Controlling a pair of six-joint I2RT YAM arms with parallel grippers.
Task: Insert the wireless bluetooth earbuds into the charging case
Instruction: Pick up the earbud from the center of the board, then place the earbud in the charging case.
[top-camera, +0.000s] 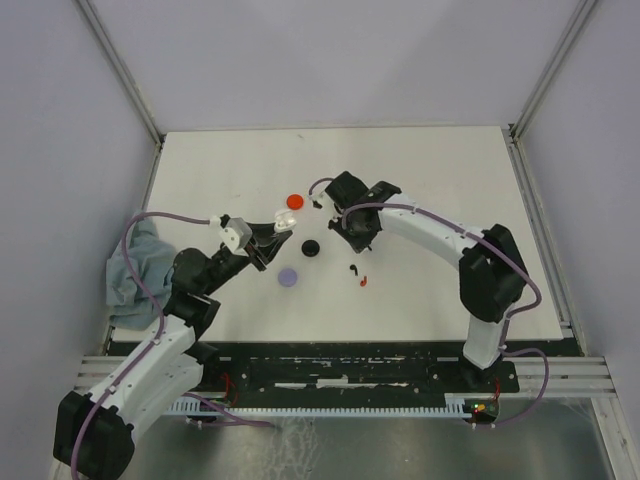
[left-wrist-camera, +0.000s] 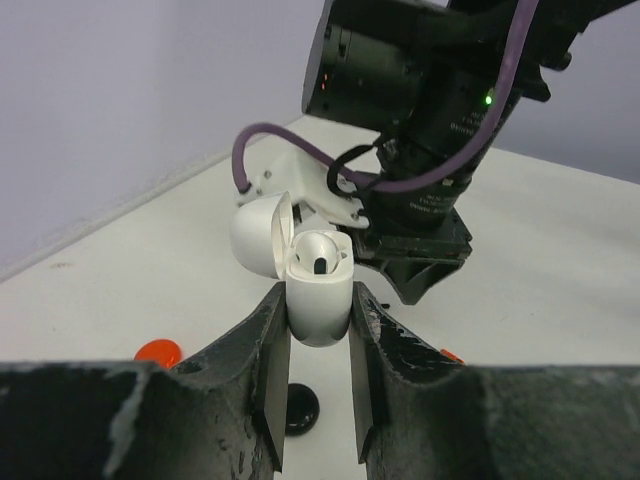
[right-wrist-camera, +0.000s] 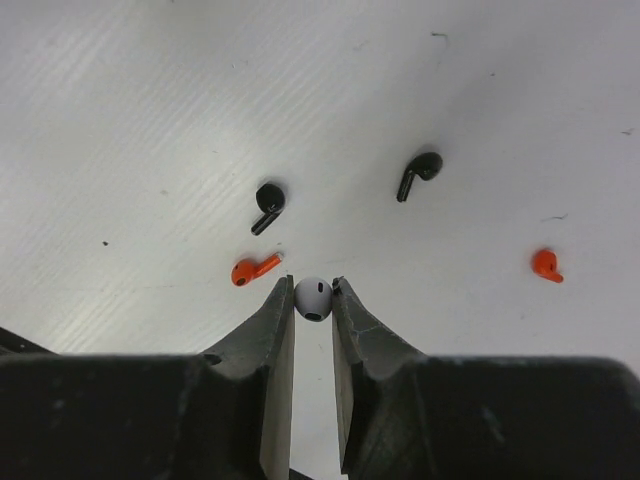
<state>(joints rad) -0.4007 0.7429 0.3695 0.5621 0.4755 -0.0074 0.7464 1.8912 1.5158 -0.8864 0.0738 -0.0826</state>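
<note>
Low in the right wrist view, our right gripper (right-wrist-camera: 313, 296) pinches a white earbud (right-wrist-camera: 314, 299); our left gripper (left-wrist-camera: 318, 300) clamps the case (left-wrist-camera: 320, 285), lid (left-wrist-camera: 258, 235) open, to receive it.

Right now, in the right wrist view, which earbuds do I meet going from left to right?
In order: left red earbud, white earbud, right black earbud, right red earbud. Omitted: left black earbud, just above the left red one.

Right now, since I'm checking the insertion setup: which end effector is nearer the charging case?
Left. The left end effector is shut on the open charging case; the right end effector hangs just beyond it, pinching a white earbud.
</note>
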